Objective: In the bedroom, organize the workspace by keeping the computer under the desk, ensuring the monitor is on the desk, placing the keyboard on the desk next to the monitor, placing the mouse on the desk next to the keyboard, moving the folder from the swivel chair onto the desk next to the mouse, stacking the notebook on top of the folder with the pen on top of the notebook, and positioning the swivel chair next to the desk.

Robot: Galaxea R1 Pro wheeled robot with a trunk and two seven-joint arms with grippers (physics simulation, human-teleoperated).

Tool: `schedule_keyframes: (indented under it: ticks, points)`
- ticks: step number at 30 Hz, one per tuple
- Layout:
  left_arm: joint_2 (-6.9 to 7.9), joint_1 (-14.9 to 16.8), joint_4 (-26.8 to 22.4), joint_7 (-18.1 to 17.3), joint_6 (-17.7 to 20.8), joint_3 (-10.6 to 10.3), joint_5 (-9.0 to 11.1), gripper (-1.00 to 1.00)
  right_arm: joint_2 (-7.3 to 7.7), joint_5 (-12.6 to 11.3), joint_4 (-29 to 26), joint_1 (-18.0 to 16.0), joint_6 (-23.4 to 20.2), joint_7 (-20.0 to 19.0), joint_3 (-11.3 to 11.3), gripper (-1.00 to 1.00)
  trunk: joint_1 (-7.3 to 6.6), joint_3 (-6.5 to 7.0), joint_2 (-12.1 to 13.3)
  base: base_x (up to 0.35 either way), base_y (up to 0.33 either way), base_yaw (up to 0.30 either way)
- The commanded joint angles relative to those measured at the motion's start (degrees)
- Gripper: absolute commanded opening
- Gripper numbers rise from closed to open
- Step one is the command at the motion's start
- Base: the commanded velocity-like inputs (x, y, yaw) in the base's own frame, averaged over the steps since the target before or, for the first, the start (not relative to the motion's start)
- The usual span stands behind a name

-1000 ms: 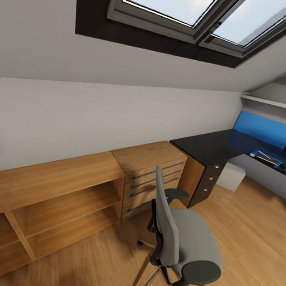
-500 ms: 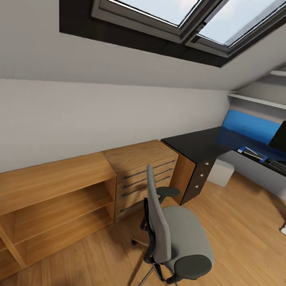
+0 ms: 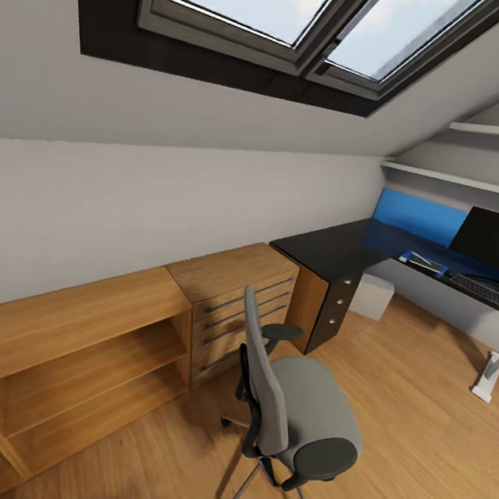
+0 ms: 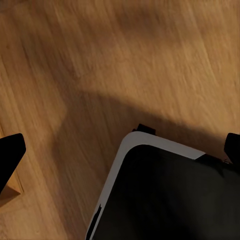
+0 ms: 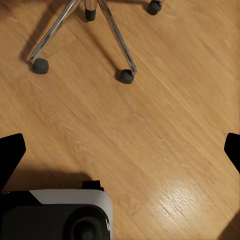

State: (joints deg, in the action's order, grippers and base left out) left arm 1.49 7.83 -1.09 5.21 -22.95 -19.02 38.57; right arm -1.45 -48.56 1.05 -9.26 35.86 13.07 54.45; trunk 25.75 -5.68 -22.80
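Note:
The swivel chair (image 3: 296, 416) stands on the plank floor with nothing on its grey seat, a couple of steps short of the black desk (image 3: 325, 249). On the desk's far wing stand the monitor (image 3: 497, 241) and, in front of it, the keyboard (image 3: 492, 294). A small flat stack with a blue edge and a dark top (image 3: 423, 263) lies to their left, too small to tell apart. A light grey box, the computer (image 3: 373, 296), sits under the desk. My left gripper (image 4: 120, 152) and right gripper (image 5: 120, 152) both hang open over the floor. The chair's chrome base (image 5: 115, 35) lies beyond the right one.
A wooden drawer chest (image 3: 234, 295) and a low wooden shelf unit (image 3: 59, 349) run along the sloping wall left of the desk. The desk's white leg (image 3: 495, 370) stands at the right. My own base (image 4: 165, 200) shows under the left gripper. Open floor lies right of the chair.
The whole head view has shifted left, so the camera turned right. More of the monitor, the keyboard and the desk's white leg have come into view. Nothing in the room moved.

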Motion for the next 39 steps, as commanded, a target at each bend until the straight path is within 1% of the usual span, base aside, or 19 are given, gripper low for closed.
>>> schedule_keyframes:
  ticks: [1,21,39]
  points:
    - [0.00,0.03,-0.05,0.41,-0.07,-0.49,0.04,1.00,-0.05,-0.04,0.11,-0.05,0.08,0.38,0.48,1.00,0.03,-0.11,-0.12,0.000,0.000,-0.037]
    - [0.00,0.01,-0.05,0.41,-0.07,-0.49,0.02,1.00,0.04,-0.04,0.18,-0.05,0.08,0.38,0.48,1.00,0.03,-0.10,-0.12,0.000,0.011,-0.016]
    - [0.00,0.04,-0.06,0.41,-0.05,-0.49,0.04,1.00,0.13,-0.04,0.18,-0.05,0.11,0.32,0.48,1.00,0.03,0.15,-0.12,0.004,0.272,-0.245]
